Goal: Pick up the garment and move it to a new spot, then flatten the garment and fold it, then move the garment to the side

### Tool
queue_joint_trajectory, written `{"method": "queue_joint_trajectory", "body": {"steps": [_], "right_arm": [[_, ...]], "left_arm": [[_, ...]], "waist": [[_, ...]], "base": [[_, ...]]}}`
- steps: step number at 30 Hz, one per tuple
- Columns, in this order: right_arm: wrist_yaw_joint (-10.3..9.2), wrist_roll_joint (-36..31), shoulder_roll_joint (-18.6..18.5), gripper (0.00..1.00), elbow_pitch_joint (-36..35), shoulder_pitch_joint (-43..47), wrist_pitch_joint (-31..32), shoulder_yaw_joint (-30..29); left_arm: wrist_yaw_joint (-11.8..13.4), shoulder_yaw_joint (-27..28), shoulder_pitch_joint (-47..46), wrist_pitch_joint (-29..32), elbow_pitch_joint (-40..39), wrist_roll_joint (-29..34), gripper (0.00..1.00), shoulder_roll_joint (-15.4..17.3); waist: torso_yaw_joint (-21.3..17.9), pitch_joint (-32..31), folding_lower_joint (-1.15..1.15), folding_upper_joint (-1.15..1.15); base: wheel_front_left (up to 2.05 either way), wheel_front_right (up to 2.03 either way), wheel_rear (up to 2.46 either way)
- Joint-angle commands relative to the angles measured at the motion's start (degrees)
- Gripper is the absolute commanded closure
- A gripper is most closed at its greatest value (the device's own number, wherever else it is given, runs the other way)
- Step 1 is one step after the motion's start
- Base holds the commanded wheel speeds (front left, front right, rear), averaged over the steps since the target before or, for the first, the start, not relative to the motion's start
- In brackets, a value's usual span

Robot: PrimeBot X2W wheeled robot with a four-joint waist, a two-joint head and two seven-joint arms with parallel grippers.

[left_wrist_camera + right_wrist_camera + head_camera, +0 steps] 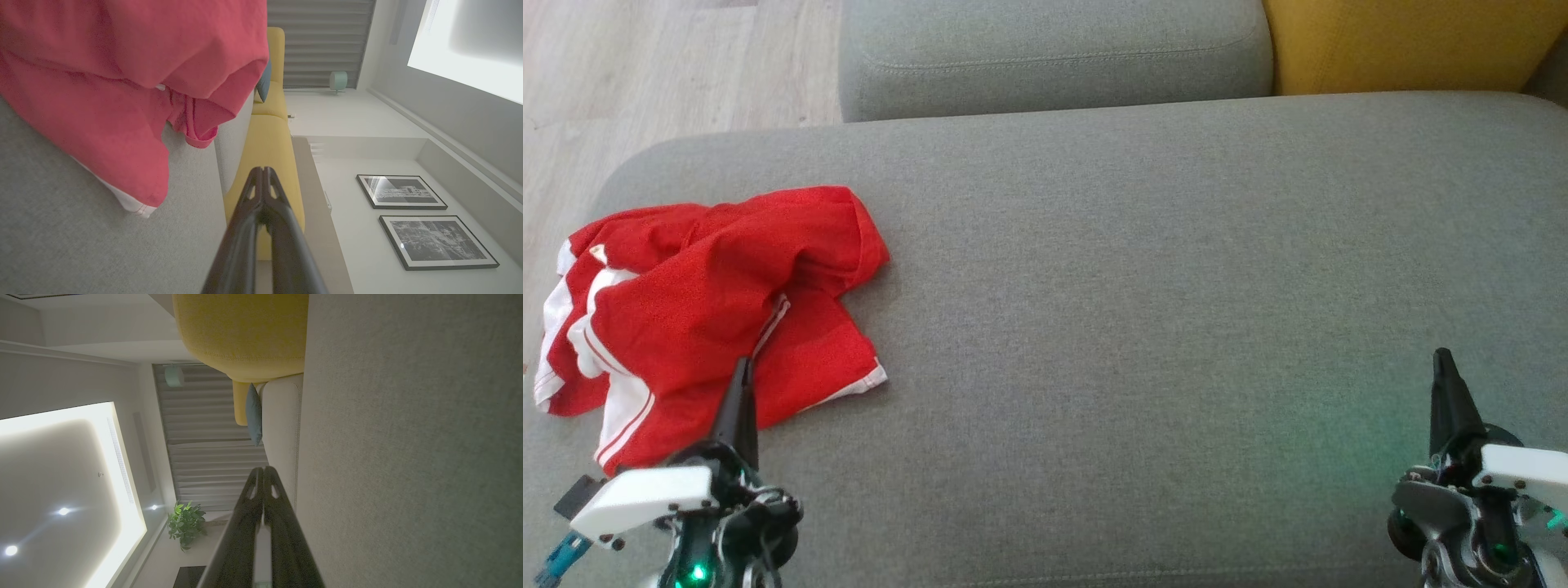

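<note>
Left tool (743, 365) just beside garment (686, 302)

A home living room: a grey upholstered seat (1143, 269) across the head view; pale wood-look floor (645, 73) at its upper left; a yellow cushion (1405, 41) at upper right; framed pictures (402, 192) at the left wrist view's lower right; pleated curtains (204, 457) and a potted plant (186, 524) near the right wrist view's middle.

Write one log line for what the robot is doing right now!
stage: before pickup | garment: red, crumpled, on grey sofa seat | left fingers: shut, empty, near garment | right fingers: shut, empty
</note>
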Motion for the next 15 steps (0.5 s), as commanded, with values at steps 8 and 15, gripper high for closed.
{"method": "queue_joint_trajectory", "body": {"steps": [8,15], "right_arm": [[0.21,0.42,-0.34,1.0,-2.19,-3.18,0.32,1.2],[0.21,0.42,-0.34,1.0,-2.19,-3.18,0.32,1.2]], "left_arm": [[-0.42,2.03,-3.11,0.43,-1.76,-0.27,1.0,1.1],[-0.42,2.03,-3.11,0.43,-1.76,-0.27,1.0,1.1]], "waist": [[0.0,0.0,0.0,0.0],[0.0,0.0,0.0,0.0]], "base": [[0.0,0.0,0.0],[0.0,0.0,0.0]]}}
